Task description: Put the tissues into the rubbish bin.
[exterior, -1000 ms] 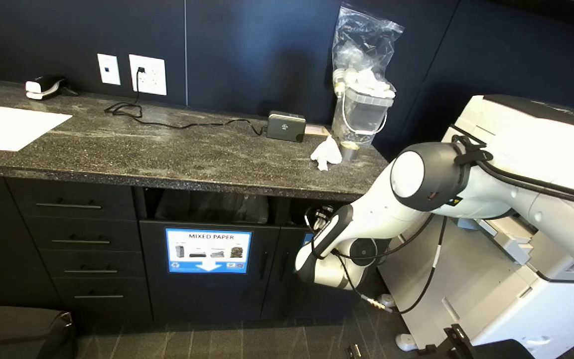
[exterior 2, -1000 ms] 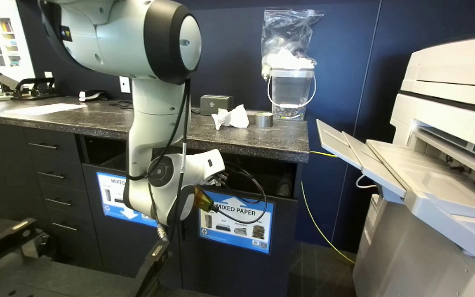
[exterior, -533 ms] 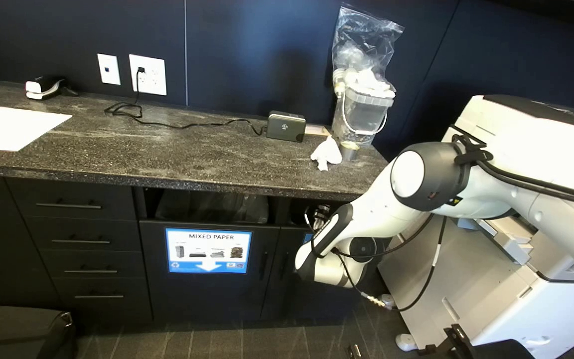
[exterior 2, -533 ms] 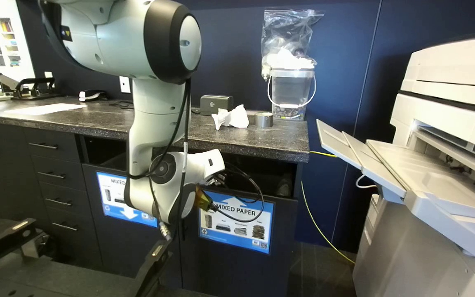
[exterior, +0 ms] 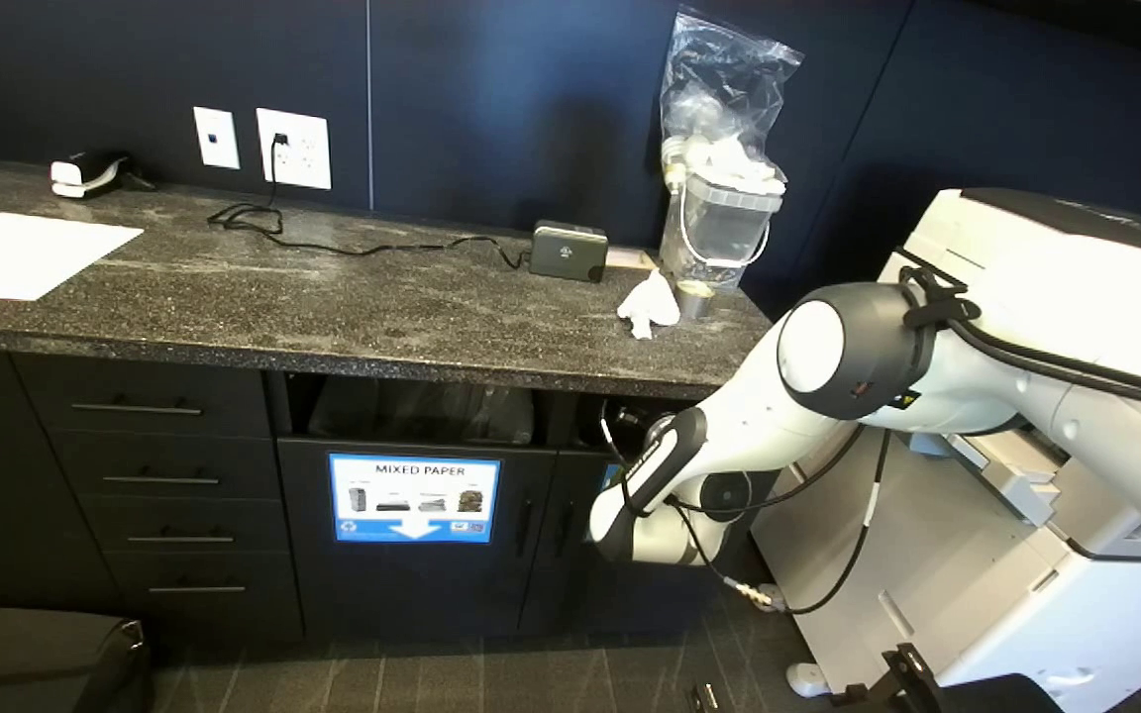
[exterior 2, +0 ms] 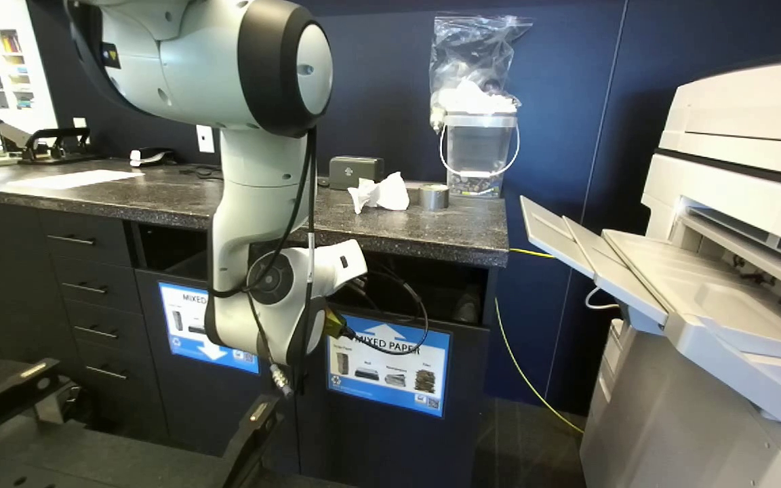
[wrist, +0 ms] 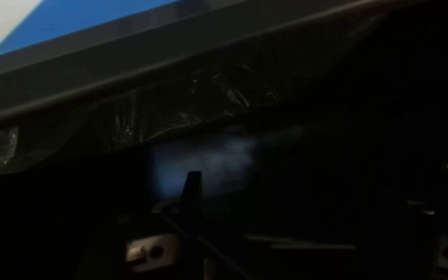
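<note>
White crumpled tissues [exterior: 648,303] lie on the countertop by a tape roll; they also show in an exterior view [exterior 2: 390,192], perhaps as two wads touching. The rubbish bin is the dark slot [exterior 2: 455,288] under the countertop, above a MIXED PAPER sign. Its dark plastic liner [wrist: 193,109] hangs along the edge in the wrist view. My gripper [wrist: 301,175] points into this slot. Its left finger stands well out from the middle; the right finger shows faintly at the right edge. No tissue shows between the fingers. A blurred bluish patch [wrist: 208,163] behind the left finger is unclear.
The countertop edge [exterior 2: 404,240] runs just above my hand. A tape roll [exterior 2: 434,196], a dark box [exterior 2: 355,172] and a clear bucket [exterior 2: 478,152] with a plastic bag stand near the tissues. A second paper slot [exterior: 422,411] lies alongside. A printer [exterior 2: 716,271] stands beside the cabinet.
My hand has tilted slightly at the slot, and less of the gripper shows in both exterior views. The cable loop has shifted a little. The tissues on the countertop have not moved.
</note>
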Robot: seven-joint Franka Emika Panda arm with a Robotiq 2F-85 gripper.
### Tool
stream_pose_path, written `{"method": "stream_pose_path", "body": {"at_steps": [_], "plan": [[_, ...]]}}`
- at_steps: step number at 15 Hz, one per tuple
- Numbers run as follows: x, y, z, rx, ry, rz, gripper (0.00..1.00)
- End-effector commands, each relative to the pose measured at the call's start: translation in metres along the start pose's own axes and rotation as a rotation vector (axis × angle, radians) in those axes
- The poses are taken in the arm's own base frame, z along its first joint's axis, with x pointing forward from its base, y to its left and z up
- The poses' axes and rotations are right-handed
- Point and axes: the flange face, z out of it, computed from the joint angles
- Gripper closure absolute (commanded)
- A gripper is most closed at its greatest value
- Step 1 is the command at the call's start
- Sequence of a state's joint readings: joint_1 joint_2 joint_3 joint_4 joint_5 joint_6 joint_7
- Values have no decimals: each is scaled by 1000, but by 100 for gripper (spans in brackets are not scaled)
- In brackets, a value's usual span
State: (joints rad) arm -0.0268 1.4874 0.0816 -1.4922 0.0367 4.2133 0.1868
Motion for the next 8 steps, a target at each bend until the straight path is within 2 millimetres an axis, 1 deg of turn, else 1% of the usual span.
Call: {"method": "stream_pose_path", "body": {"at_steps": [1, 3, 6, 8], "plan": [[2, -1, 3, 15, -10, -17, 0], [-10, 5, 13, 18, -128, -46, 0], [-31, 21, 30, -15, -345, -115, 0], [-22, 20, 36, 1, -363, -172, 0]]}}
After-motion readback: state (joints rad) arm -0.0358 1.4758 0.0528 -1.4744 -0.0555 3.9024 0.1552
